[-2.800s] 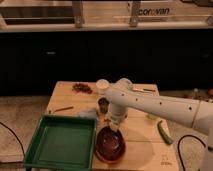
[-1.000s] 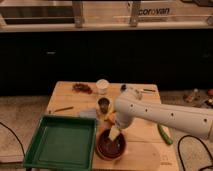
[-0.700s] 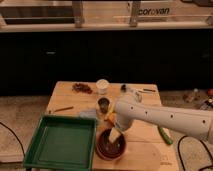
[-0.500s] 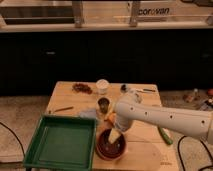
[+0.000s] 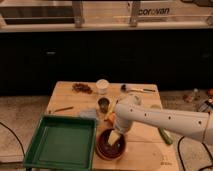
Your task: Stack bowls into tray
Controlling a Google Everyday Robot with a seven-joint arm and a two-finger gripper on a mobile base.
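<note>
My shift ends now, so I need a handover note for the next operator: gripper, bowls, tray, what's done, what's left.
Gripper: lowered into the nested bowls.
Bowls: on the wooden table, just right of the green tray; I cannot tell whether they touch it.
Done: the gripper is at the bowls.
Left: lift them and set them in the tray, which holds no bowl yet.

Wooden table [image 5: 67, 99]: green tray [image 5: 36, 145] near-left, bowls [image 5: 102, 149] just right of it w/ gripper [image 5: 114, 139] in them. White cup [image 5: 102, 86] far-centre, small dark cup [image 5: 103, 104] nearer. Green veg [image 5: 165, 136] right.
</note>
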